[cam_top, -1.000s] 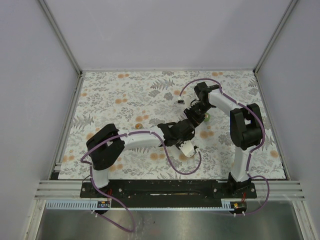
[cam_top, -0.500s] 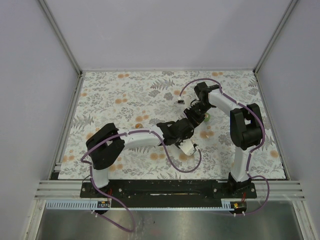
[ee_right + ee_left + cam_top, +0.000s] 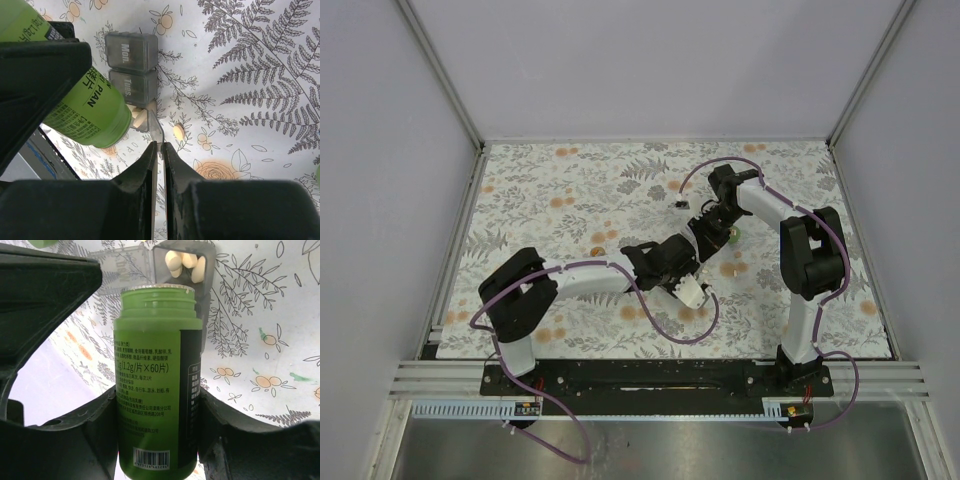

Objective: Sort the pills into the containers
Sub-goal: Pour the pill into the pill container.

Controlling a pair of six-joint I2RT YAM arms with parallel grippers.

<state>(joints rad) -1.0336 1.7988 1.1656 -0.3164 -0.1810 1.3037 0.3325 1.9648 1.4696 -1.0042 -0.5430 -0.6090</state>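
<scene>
Pills (image 3: pixel 185 262) are sitting in the open compartment next to the Tues. one of the organizer (image 3: pixel 131 50), w/ one stray pill (image 3: pixel 178 131) lying on the mat (image 3: pixel 250 75) just beside it. The green bottle (image 3: pixel 150 355) is hanging mouth-first right at that compartment, clamped in the left gripper (image 3: pixel 156 410). Vs a sec ago the left arm's elbow is swinging out left and the wrist is shifting w/ it, so I'm reading this as re-angling the pour, not finishing. The right gripper (image 3: pixel 159 147) is pinching the lid flap (image 3: pixel 154 127), keeping it open.
</scene>
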